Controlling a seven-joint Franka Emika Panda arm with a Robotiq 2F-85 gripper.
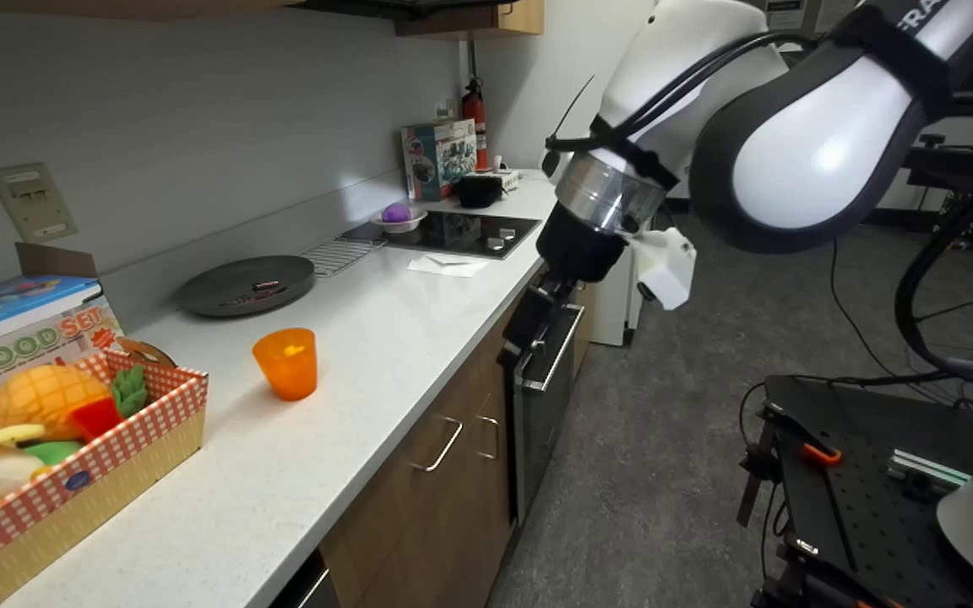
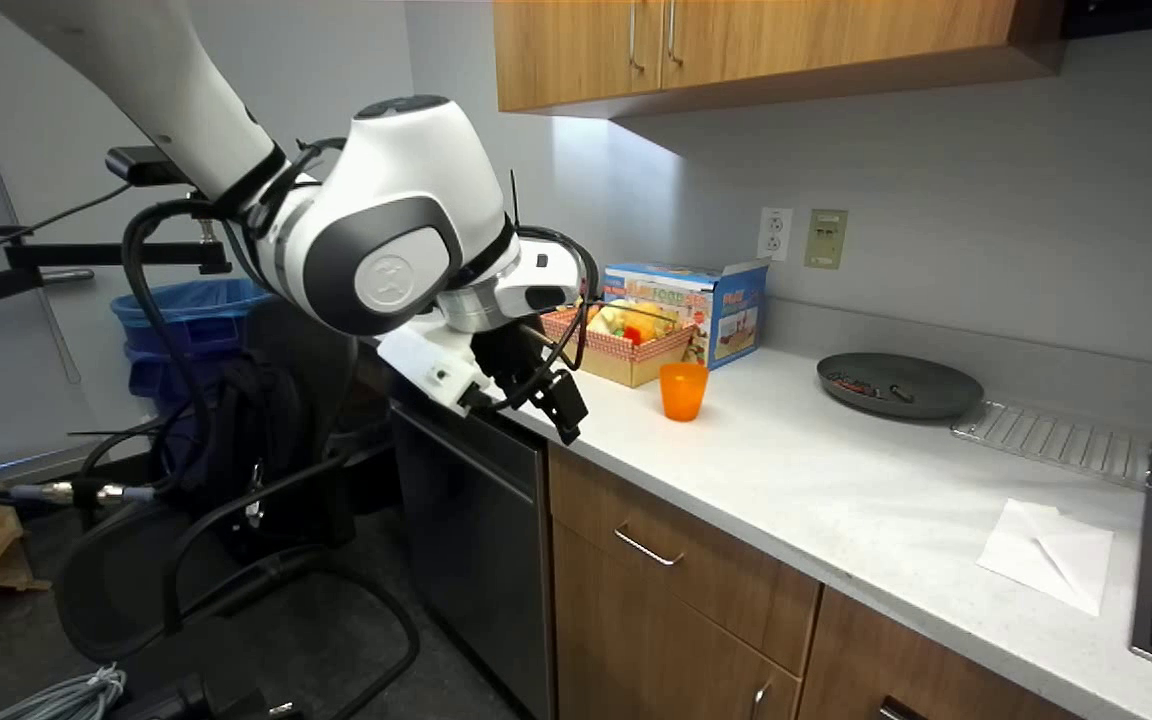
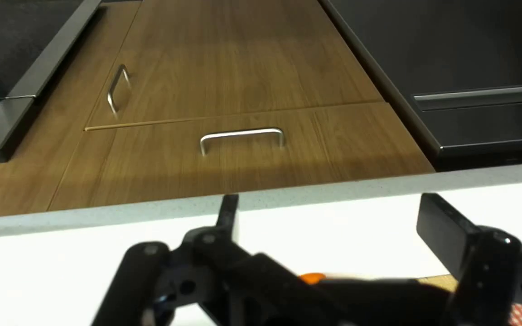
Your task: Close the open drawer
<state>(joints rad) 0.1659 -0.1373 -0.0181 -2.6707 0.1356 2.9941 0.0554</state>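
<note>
The drawer shows as a brown wood front with a slim metal bar handle in both exterior views (image 1: 419, 439) (image 2: 716, 572) and in the wrist view (image 3: 243, 170). Its front looks flush with the cabinet under the counter edge. No white inside or side edges show. My gripper (image 3: 326, 215) is open and empty, its two fingers wide apart over the counter's front edge in the wrist view. In both exterior views the gripper (image 1: 524, 325) (image 2: 558, 405) is around counter height, apart from the drawer handle.
On the white counter (image 2: 836, 490) stand an orange cup (image 2: 683, 390), a toy food basket (image 2: 626, 365), a dark pan (image 2: 901, 385) and a wire rack (image 2: 1056, 440). A dark dishwasher (image 2: 476, 520) is beside the drawer. A cabinet door with a vertical handle (image 3: 117, 88) is below it.
</note>
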